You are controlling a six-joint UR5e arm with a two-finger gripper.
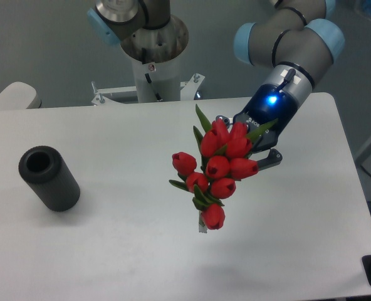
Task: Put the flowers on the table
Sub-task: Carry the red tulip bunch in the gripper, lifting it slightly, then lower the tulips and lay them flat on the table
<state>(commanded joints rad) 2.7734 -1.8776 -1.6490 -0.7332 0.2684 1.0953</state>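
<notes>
Right below gripper [251, 141]: flowers [217, 169].

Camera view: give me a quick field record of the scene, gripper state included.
held item: bunch of red tulip buds with green leaves, buds toward the camera, stems hidden
gripper: two-finger gripper behind the bunch, apparently shut on it
bunch status: seemingly lifted above the table, not laid down
surface: white rounded-corner tabletop
other item: dark grey hollow cylinder, standing upright at left, apart from the bunch
</notes>
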